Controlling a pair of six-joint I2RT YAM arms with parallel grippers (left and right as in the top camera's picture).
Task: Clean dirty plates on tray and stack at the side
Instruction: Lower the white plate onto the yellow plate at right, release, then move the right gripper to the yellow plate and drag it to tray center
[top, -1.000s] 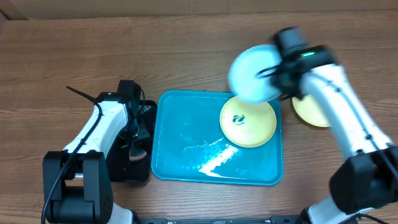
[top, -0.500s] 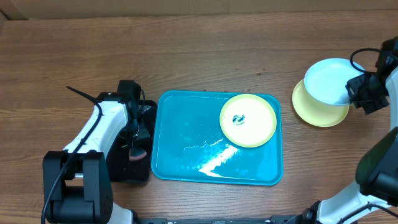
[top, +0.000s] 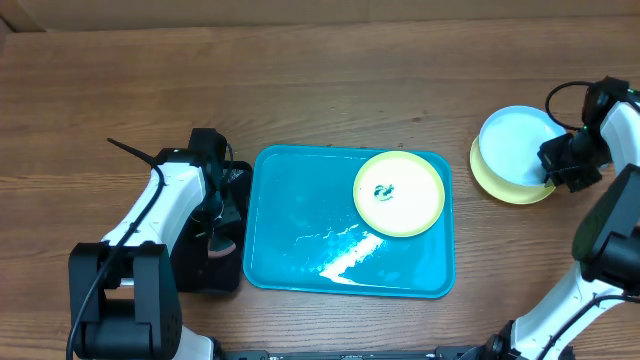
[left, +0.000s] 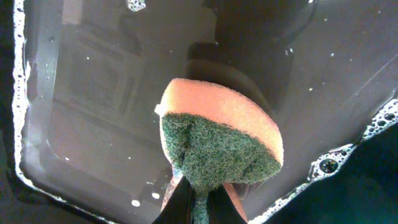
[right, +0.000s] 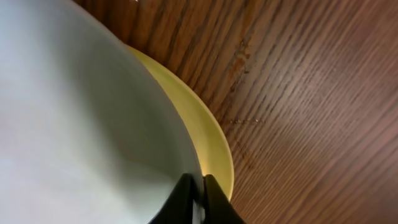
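The cyan-blue tray (top: 300, 250) lies at the table's middle with a white smear inside. A yellow-green plate (top: 400, 193) with a dark smudge sits in its far right corner. To the right of the tray, my right gripper (top: 556, 166) is shut on the rim of the light blue plate (top: 515, 140), holding it over a second yellow-green plate (top: 510, 185) on the wood. The right wrist view shows the fingers (right: 198, 199) pinching the blue plate (right: 74, 124) above the yellow-green one (right: 211, 143). My left gripper (left: 199, 208) is shut on an orange and green sponge (left: 217, 137).
A smaller black tray (top: 215, 265) with soapy water stands left of the cyan-blue tray, under my left arm; its wet floor (left: 93, 93) fills the left wrist view. Bare wooden table lies all around.
My right gripper carried the light blue plate from above the tray's far right corner out to the right and lowered it over the yellow-green plate. The left arm has not moved.
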